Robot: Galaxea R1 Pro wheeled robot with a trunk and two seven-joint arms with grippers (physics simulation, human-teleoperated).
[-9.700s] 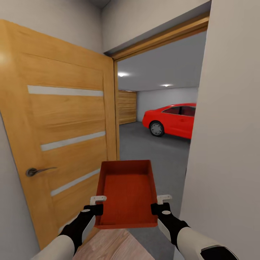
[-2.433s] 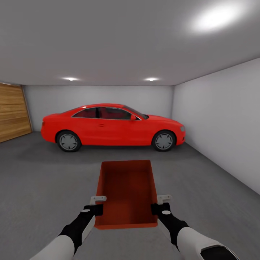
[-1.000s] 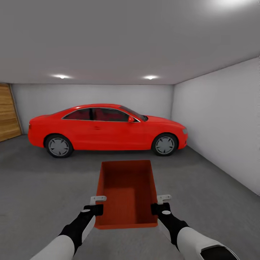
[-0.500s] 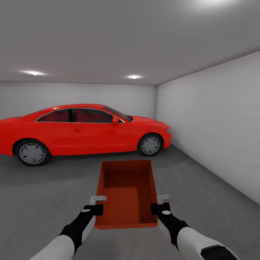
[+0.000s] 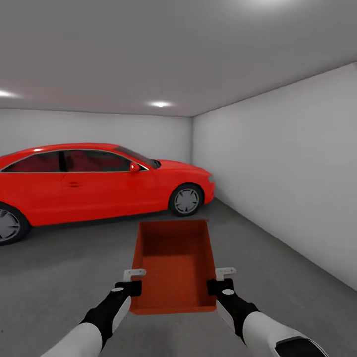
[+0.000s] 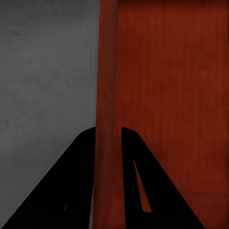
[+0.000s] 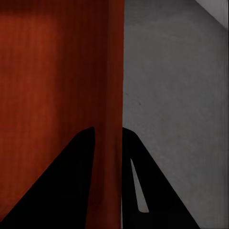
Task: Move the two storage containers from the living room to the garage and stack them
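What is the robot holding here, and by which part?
One container, held by both end effectors: the left end effector clamps its left side wall, the right end effector its right side wall, near the end closest to the robot.

Head cam faces fwd/down into garage; both wrist cams close along container (image 5: 173, 263) walls.

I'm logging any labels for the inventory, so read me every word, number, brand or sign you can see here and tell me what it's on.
No readable text anywhere.
Bin: plain red-orange walls and base, no label, in the head and both wrist views.
Car: no badge, plate or lettering visible from this side.
Walls and floor: bare, no signs or markings.
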